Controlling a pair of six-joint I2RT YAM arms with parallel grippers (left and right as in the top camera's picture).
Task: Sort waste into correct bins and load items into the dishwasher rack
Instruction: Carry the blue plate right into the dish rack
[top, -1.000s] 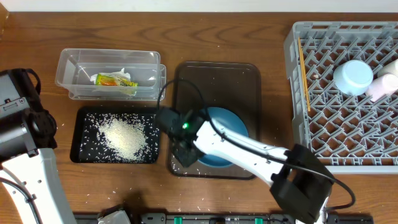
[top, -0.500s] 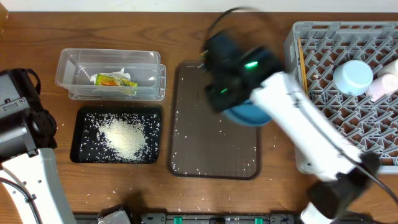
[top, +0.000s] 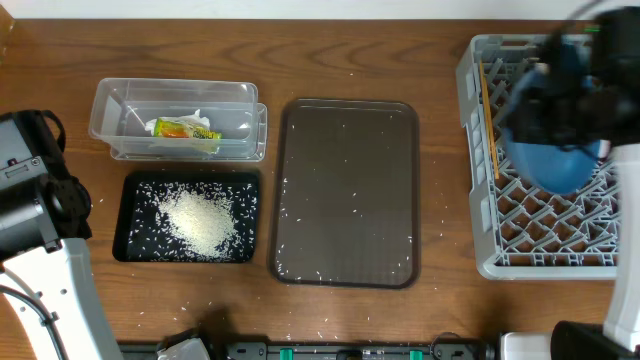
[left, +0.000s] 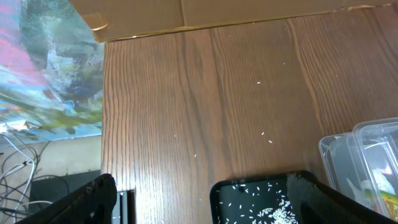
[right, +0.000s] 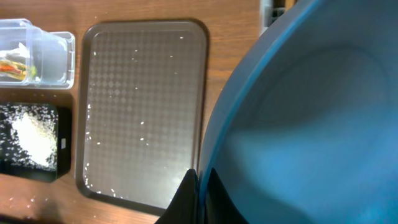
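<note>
Blue plate (top: 555, 165) is clamped by its rim between the closed fingers of the right gripper (right: 198, 186), over the grey rack (top: 482, 240) at frame right; left gripper (left: 205, 202) wide open, empty, near the black tray (left: 249, 182).

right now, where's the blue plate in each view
overhead: the blue plate is at the far right, blurred, over the dishwasher rack.
left wrist: not in it.
right wrist: the blue plate fills the right half, its rim pinched by the right gripper at the bottom edge.
shared landmark: the black tray, at the bottom of the left wrist view and the left edge of the right wrist view.
</note>
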